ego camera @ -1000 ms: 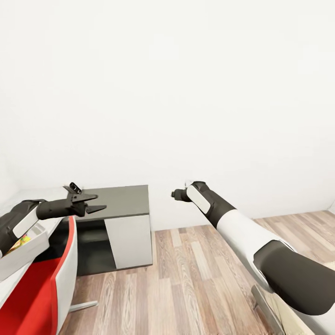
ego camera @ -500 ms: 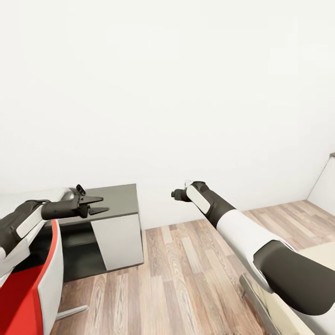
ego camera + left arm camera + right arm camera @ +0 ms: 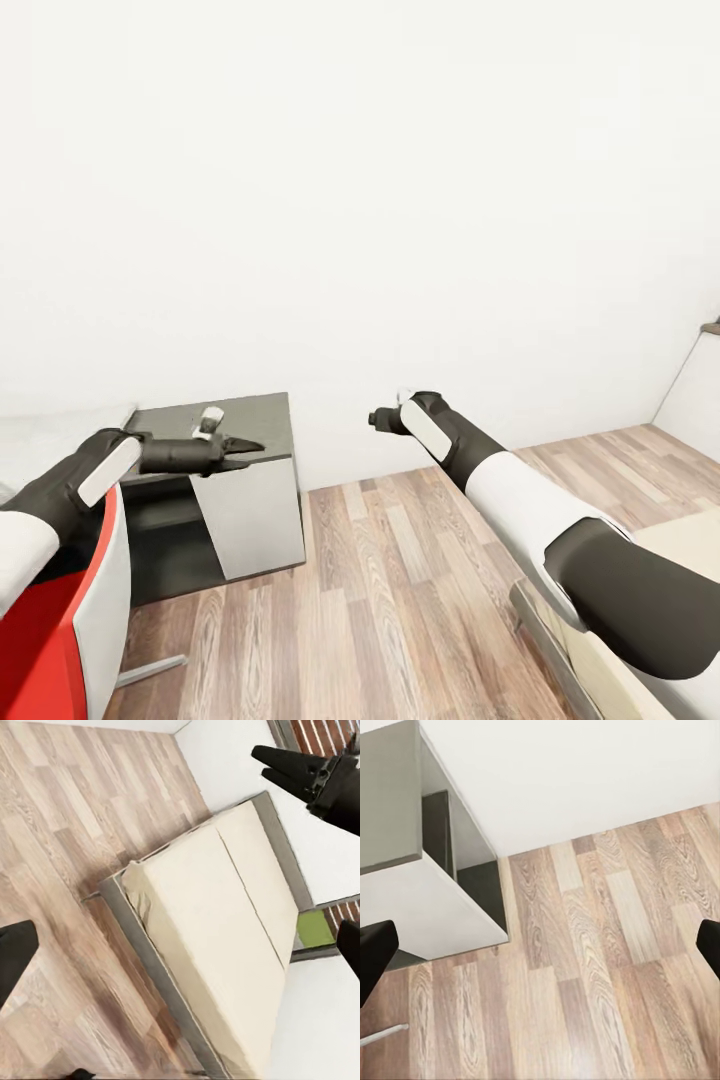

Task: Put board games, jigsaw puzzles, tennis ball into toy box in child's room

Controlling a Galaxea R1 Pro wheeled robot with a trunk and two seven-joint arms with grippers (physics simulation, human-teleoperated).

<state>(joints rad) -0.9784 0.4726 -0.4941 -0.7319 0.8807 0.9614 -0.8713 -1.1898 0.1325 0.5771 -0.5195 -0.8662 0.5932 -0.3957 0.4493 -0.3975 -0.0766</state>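
White wall (image 3: 360, 180) and wood-plank floor (image 3: 400, 600) dominate; the bed (image 3: 217, 945) — beige mattress, grey frame — lies bare, near a dark grey cabinet (image 3: 230, 480). Left gripper (image 3: 243, 447) fingers wide apart over the cabinet; right gripper (image 3: 540, 949) spread wide — both empty.

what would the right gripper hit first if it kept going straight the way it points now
Probably the wood-plank floor: the right wrist view, looking along the open right gripper, is centred on bare planks, with the dark grey cabinet off to one side. The head view does not settle its tilt, so this is a guess.
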